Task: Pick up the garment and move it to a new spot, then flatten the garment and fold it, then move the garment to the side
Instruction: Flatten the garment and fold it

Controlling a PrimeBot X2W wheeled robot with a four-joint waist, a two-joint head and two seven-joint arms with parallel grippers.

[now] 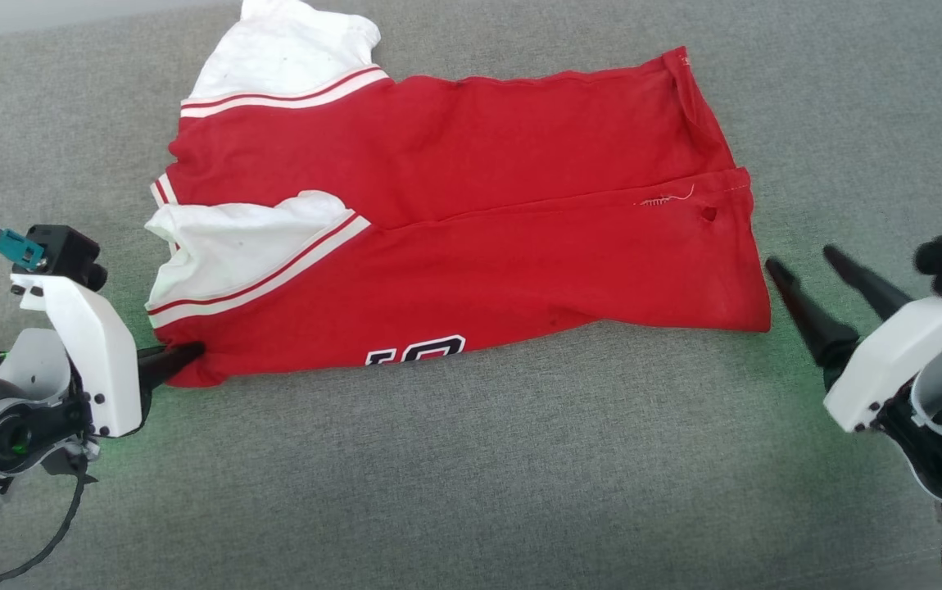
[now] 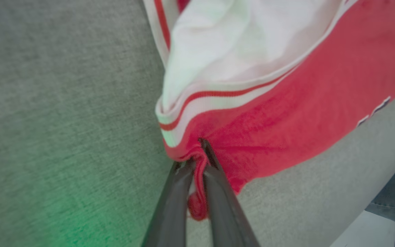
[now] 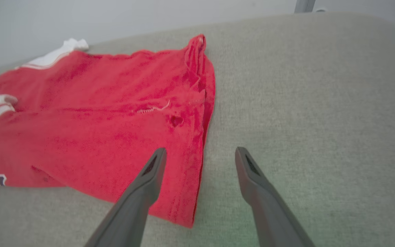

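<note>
Garment lies on grey padded table, centre of head view, looks already folded once lengthwise: both white sleeves lying apart at the robot's left end, hem at the right end, black-and-white number print peeking out at the near edge. Some wrinkles, small hole near the hem.

Left gripper: fingers clenched on a bunch of red fabric at the near-left corner, just under the sleeve trim; cloth puckers between them. Right gripper: fingers spread wide, grasping nothing, just beside the near-right hem corner. In the right wrist view one finger sits over the hem edge and the other over bare table; can't tell if it touches the cloth.

Step, my read: fold stage, mid-setup for a two-corner grasp. Next move calls for the right fingers to come down and pinch the near-right hem corner through all layers, then both arms lift evenly so the fold doesn't slip open.
</note>
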